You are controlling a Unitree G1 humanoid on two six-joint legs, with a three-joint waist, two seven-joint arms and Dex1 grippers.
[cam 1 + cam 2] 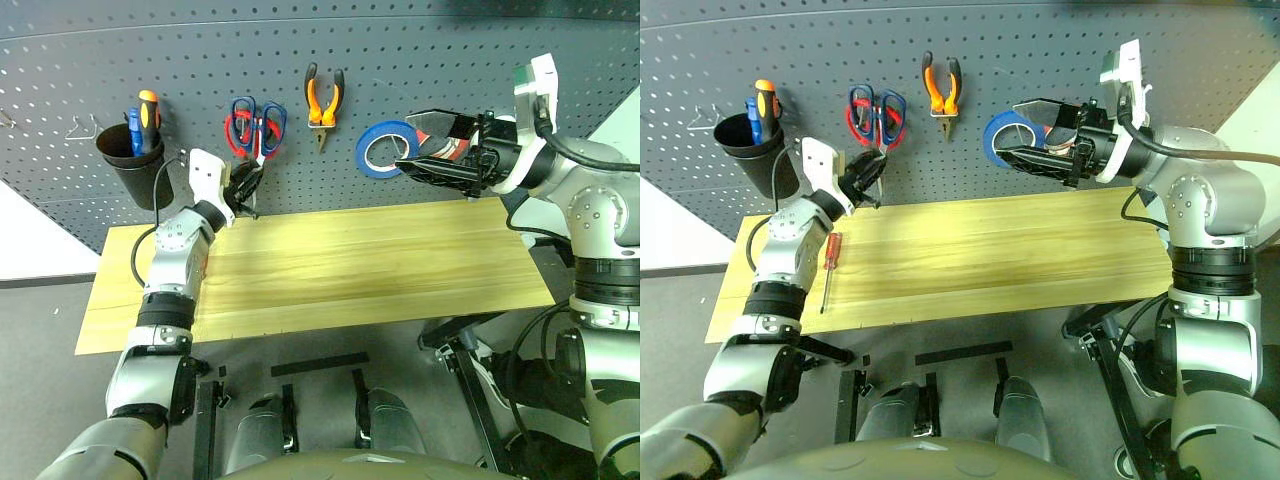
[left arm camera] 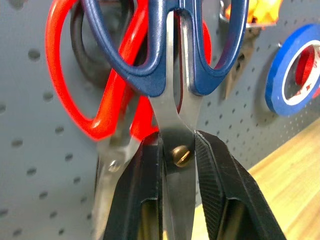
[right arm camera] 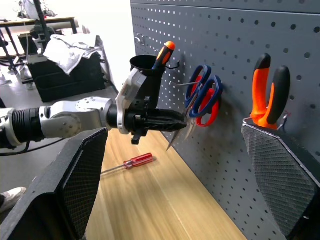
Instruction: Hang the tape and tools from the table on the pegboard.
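Black fingers (image 2: pixel 220 190) of your left gripper (image 2: pixel 177 187) pinch stiff, slippery scissors (image 2: pixel 170 65) at the pivot; right gripper (image 1: pixel 425 142) gapes empty.

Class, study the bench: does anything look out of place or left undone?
Yes: the red-handled screwdriver lies alone on the table, not hung on the pegboard. The pliers, tape and blue-handled scissors already hang there.

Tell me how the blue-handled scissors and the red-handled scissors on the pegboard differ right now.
The blue-handled scissors hang in front, partly covering the red-handled scissors behind them. The left tool has its fingers on the blue pair's blades at the pivot screw; nothing touches the red pair. Handle colours differ, dark blue against red. Both hang handles-up, blades down, on the pegboard.
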